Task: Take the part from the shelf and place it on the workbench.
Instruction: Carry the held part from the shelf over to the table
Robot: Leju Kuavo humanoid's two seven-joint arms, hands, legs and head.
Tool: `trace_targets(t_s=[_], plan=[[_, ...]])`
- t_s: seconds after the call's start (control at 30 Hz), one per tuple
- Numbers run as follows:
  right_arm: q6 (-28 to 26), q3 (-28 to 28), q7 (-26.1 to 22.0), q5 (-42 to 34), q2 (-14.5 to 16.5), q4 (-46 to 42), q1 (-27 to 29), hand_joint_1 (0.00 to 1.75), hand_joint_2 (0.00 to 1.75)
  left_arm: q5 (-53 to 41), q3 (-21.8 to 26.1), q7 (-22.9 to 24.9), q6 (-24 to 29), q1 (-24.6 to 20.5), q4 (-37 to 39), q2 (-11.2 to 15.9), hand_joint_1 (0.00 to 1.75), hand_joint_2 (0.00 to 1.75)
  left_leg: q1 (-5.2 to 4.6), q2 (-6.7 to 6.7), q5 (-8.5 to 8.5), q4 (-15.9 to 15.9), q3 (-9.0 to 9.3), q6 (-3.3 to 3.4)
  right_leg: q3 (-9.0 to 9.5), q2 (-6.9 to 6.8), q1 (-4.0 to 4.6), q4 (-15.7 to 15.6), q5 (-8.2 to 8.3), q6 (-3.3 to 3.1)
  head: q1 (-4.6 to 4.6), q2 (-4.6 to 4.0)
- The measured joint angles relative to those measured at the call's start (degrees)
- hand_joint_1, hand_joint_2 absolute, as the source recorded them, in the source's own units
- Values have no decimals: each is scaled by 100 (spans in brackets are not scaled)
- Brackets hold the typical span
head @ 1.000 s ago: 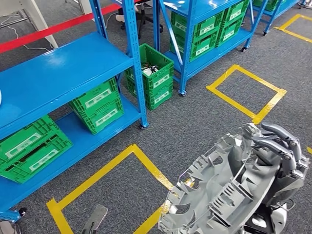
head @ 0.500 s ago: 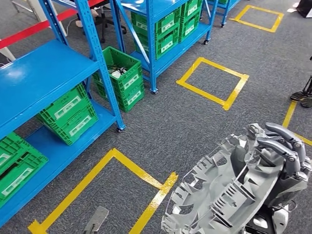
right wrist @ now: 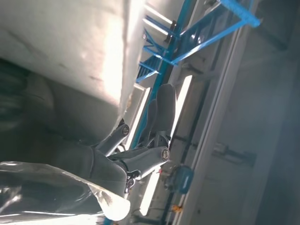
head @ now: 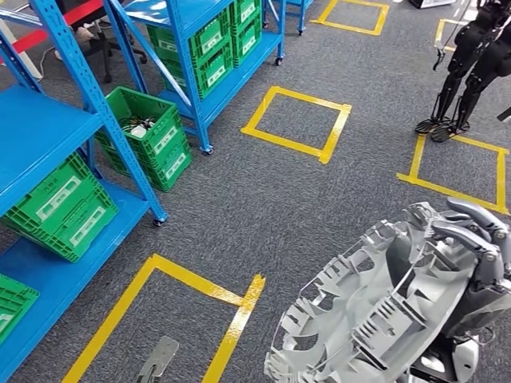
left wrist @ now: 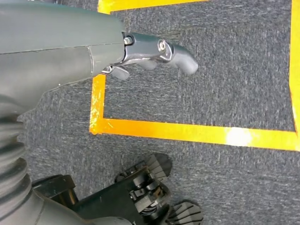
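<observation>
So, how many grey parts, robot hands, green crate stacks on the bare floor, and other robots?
grey part: 1
hands: 2, the right hand holding the part, and the left hand
green crate stack: 1
other robot: 1
Total: 5

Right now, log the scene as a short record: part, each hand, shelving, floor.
part: grey ribbed part, carried low at the robot's right
right hand: right hand grips the part's edge
left hand: left hand hangs over carpet, holding nothing
shelving: blue racks with green crates
floor: grey carpet, yellow tape squares
</observation>
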Motion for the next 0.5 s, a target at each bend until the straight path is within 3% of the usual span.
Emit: trace_targets(t_s=[0.03,0.1,0.17,0.23,0.27,0.33,0.4,0.47,0.5], plan=[[0,-3,-9,-14,11,-1,2,175,175,0,1,2,0,-6,-1,-1,0,175,14,-50,-32,21,-2,-33,-12,57,-5,-3,13,-35,-2,0],[-1,-9,-32,-40,50,-1,-3,175,175,-4,2,3,-6,-14,-3,-3,0,175,52,-323,-262,309,-109,-88,-22,170,-21,-18,41,-110,-9,0],[-1,-11,-49,-44,94,0,-5,175,175,-12,2,5,-22,4,-3,-3,0,175,69,-575,-642,1032,-412,-104,-32,295,-18,-19,55,-158,-16,0],[-1,-13,-67,-37,124,2,11,175,175,-23,2,14,-42,39,-3,-2,0,175,67,-618,-820,1639,-689,-94,-39,458,-1,-13,63,-176,-15,0],[-1,-15,-77,-39,134,3,19,175,175,-29,2,20,-48,50,-3,0,0,175,66,-628,-744,1665,-711,-80,-41,546,5,-7,67,-179,-16,0],[-1,-19,-94,-50,153,4,25,175,175,-33,2,29,-52,53,-3,3,0,175,66,-737,-329,1085,-468,-27,-39,720,10,7,72,-174,-17,0],[-1,-22,-106,-56,169,4,22,175,175,-34,2,40,-52,47,-3,7,0,175,80,-1024,-44,379,-164,29,-62,872,9,28,89,-143,-13,0],[-1,-25,-121,-59,185,4,25,175,175,-37,2,52,-54,47,-3,8,0,175,76,-1165,-25,129,-70,49,-124,1005,-15,36,129,-76,-10,0],[-1,-26,-127,-61,191,4,33,175,175,-38,2,57,-55,47,-3,6,0,175,67,-1110,-13,95,-66,57,-155,1077,-31,27,154,-33,-12,0]])
